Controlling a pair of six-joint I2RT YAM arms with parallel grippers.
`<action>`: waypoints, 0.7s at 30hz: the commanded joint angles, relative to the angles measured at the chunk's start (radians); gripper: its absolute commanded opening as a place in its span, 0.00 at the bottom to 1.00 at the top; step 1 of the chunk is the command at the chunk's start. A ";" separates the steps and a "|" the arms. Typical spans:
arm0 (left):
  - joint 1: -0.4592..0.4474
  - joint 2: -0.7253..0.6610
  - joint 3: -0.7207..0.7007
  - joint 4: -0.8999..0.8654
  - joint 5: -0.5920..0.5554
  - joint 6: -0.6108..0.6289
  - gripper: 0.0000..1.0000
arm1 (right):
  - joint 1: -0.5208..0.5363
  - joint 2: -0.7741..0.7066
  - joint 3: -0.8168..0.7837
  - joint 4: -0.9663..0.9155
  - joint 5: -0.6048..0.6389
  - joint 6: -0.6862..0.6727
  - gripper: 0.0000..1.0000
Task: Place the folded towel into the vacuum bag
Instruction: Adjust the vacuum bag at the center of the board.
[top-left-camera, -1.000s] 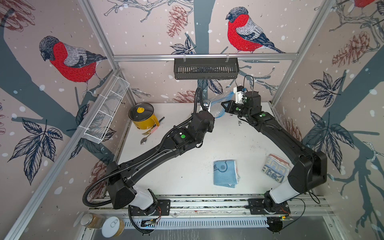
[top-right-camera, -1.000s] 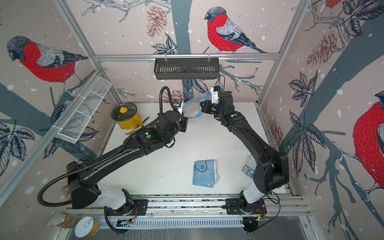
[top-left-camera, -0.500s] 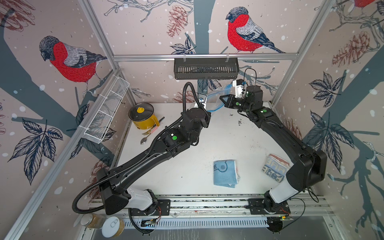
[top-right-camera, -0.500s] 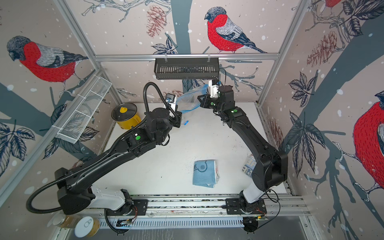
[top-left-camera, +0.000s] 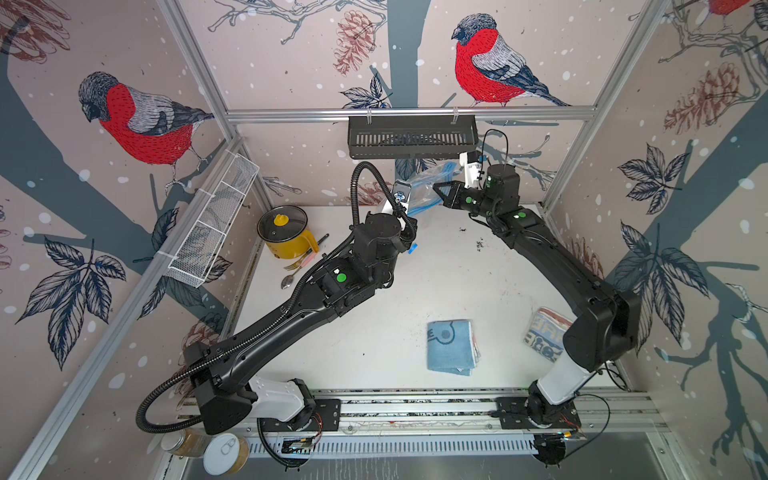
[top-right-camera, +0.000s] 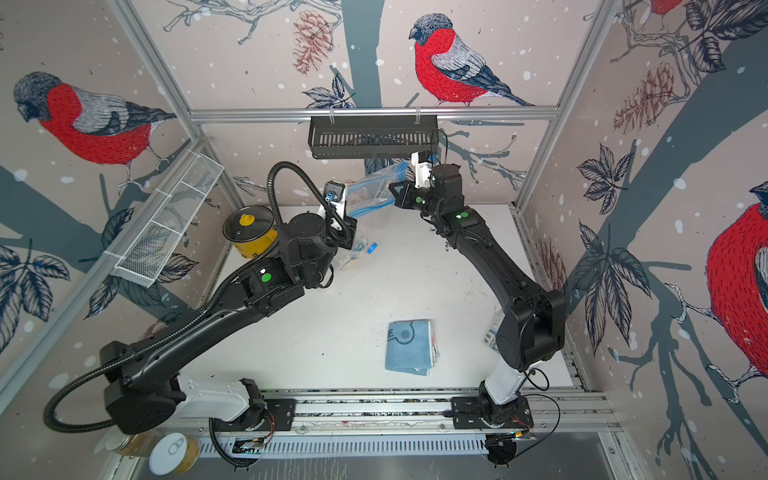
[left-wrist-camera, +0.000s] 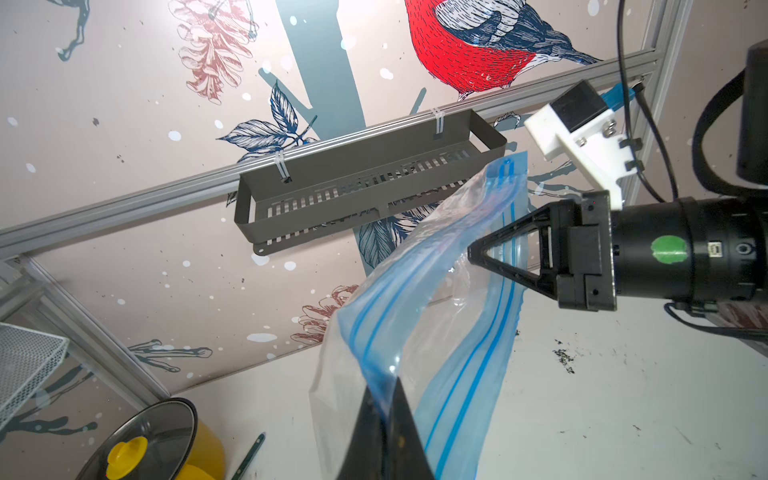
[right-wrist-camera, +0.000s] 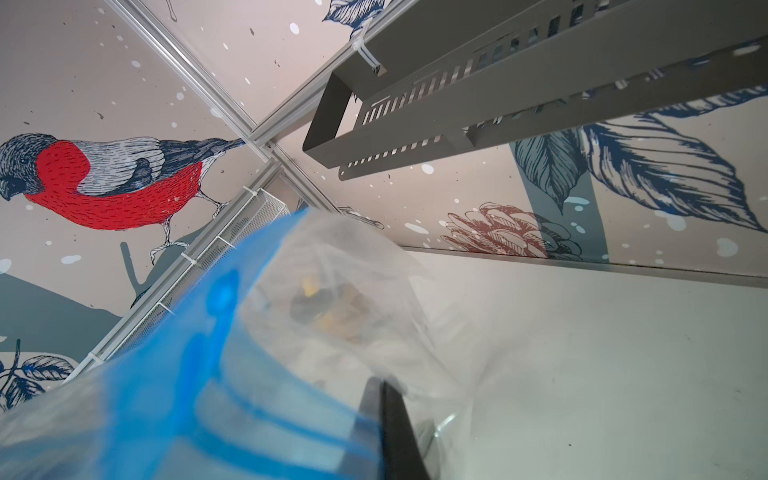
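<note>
The vacuum bag (top-left-camera: 428, 187) (top-right-camera: 370, 189), clear plastic with a blue zip strip, hangs in the air at the back of the table under the black shelf. My left gripper (left-wrist-camera: 384, 386) (top-right-camera: 352, 217) is shut on one side of its blue rim. My right gripper (right-wrist-camera: 380, 382) (top-left-camera: 434, 187) is shut on the other side, and in the left wrist view the right gripper (left-wrist-camera: 469, 251) pinches the rim edge-on. The bag's mouth gapes a little between them. The folded towel (top-left-camera: 451, 347) (top-right-camera: 411, 347), light blue, lies flat near the table's front, away from both grippers.
A yellow pot with a glass lid (top-left-camera: 284, 235) stands at the back left, with a fork and spoon (top-left-camera: 295, 270) beside it. A black slotted shelf (top-left-camera: 411, 137) hangs on the back rail. A white wire basket (top-left-camera: 214, 220) hangs on the left wall. A second folded cloth (top-left-camera: 544, 332) lies behind my right arm.
Both grippers have lifted the bag higher and farther back, up toward the black shelf. The left wrist has swung upward. The folded towel has not moved.
</note>
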 joint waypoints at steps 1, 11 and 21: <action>0.002 0.008 0.004 0.095 -0.074 0.092 0.00 | 0.011 0.043 0.015 0.039 0.011 -0.006 0.01; -0.005 0.003 -0.096 -0.039 0.191 -0.123 0.00 | -0.017 0.047 -0.145 0.058 -0.002 0.010 0.06; -0.029 0.091 -0.234 -0.066 0.737 -0.355 0.00 | -0.155 -0.080 -0.456 0.060 0.027 0.063 0.13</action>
